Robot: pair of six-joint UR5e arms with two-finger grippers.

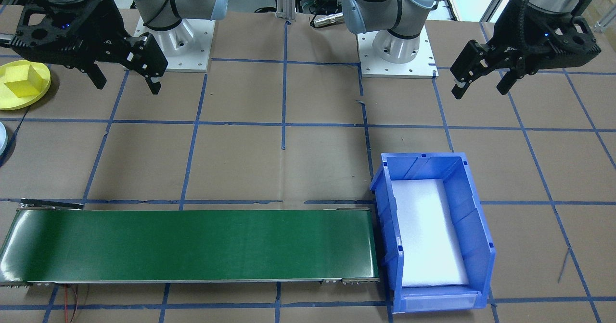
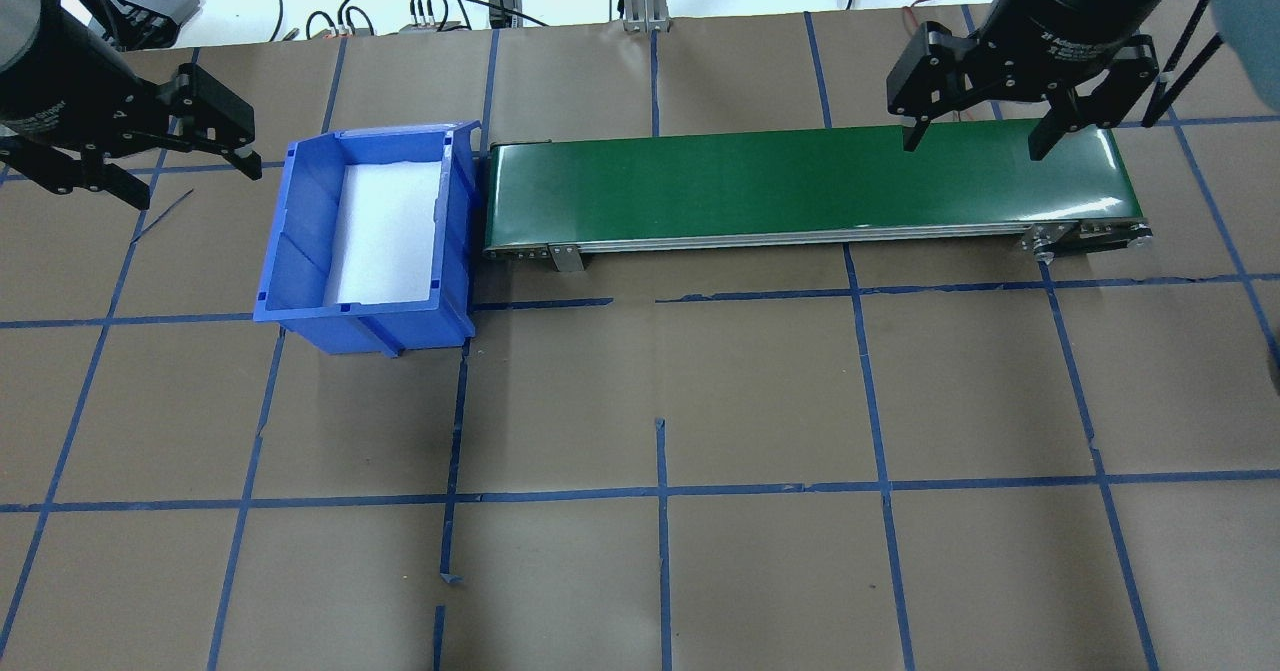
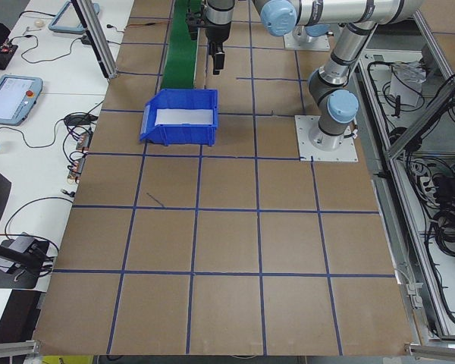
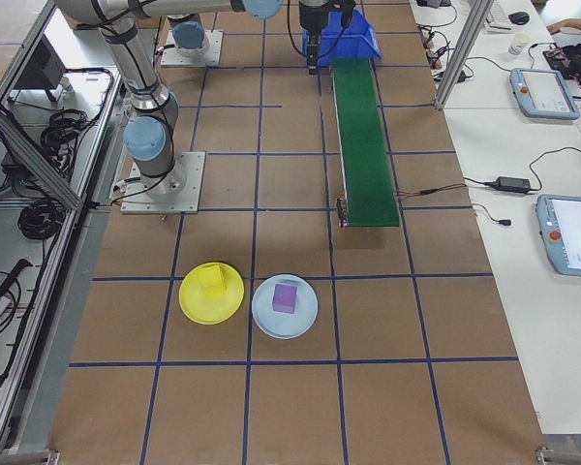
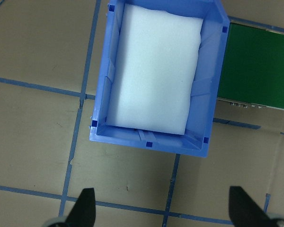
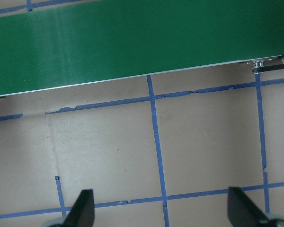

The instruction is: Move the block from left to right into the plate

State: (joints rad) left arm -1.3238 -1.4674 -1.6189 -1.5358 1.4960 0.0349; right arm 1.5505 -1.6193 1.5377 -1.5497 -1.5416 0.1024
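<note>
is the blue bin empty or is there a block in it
Empty of blocks: the blue bin holds only a white foam liner, seen bare in the left wrist view.

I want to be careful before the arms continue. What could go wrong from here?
1. The blue bin and the green belt hold no block, so a pick there may close on nothing.
2. The yellow plate already carries a yellow block; another one may knock against it.
3. The light blue plate lies beside it, so a drop could land wrongly.

No legible text, label or number anywhere.
</note>
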